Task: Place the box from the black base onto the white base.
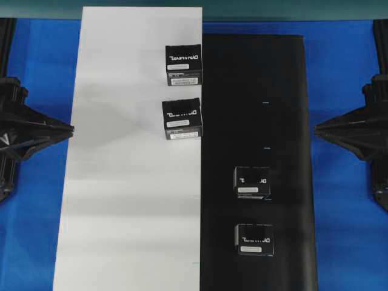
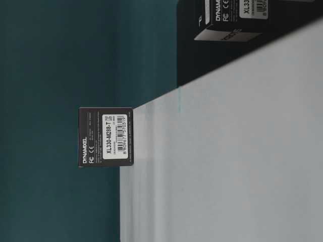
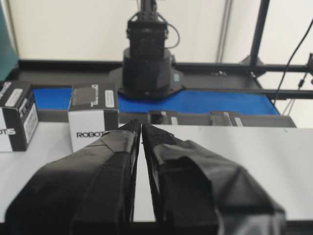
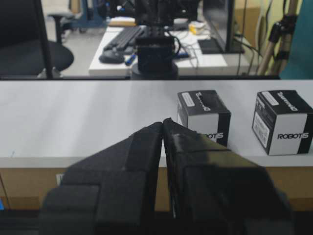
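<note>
With both the left gripper [image 3: 141, 128] and right gripper [image 4: 163, 123] closed and empty at the tabletop's sides, two boxes sit on the black base [image 1: 285, 121], so the nearer box [image 1: 251, 182] risks confusion with its twin

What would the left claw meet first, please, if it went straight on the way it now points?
Probably the nearer box on the white sheet. The left claw is shut and aims across the sheet. The box sits just left of its line, so the claw might only graze a corner or slip past; depth is unclear.
</note>
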Tool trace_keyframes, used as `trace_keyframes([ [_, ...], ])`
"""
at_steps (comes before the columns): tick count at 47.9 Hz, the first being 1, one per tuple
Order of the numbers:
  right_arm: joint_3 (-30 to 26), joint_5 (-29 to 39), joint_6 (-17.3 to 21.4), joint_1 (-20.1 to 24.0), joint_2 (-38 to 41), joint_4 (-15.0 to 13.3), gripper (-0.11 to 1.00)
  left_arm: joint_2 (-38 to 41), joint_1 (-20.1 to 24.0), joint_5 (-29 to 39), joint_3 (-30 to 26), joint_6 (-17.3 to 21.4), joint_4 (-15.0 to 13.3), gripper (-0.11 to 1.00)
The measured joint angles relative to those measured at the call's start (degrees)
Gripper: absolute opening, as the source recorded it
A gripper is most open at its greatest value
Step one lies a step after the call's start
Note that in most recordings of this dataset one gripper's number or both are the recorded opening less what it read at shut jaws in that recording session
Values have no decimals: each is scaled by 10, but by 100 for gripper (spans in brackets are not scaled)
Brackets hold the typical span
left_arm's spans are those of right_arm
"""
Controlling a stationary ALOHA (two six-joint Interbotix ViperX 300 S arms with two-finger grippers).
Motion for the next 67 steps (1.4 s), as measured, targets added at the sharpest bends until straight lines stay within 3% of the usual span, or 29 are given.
trace_keyframes([
  [5, -15, 27, 10, 2, 4, 15, 6, -5, -15, 31, -34, -17, 4, 2],
  [9, -40, 102, 15, 2, 6, 26, 3, -7, -19, 66, -55, -19, 4, -5],
  [20, -86, 287, 15, 9, 16, 29, 4, -7, -18, 116, -73, -23, 5, -6],
  [29, -88, 345, 14, 16, 23, 29, 9, -6, -18, 120, -76, -25, 5, -6],
  [36, -89, 388, 11, 18, 46, 29, 27, -6, -18, 121, -80, -26, 5, -6],
  [46, -83, 395, 6, 39, 108, 29, 84, -5, -18, 121, -84, -28, 5, -6],
  [49, -77, 388, 4, 47, 127, 25, 95, -4, -18, 121, -84, -28, 5, -6],
  [52, -72, 380, 4, 54, 148, 23, 100, -4, -18, 121, -85, -29, 5, -6],
  [67, -71, 355, 14, 46, 209, 19, 100, 4, -18, 122, -90, -33, 5, -6],
])
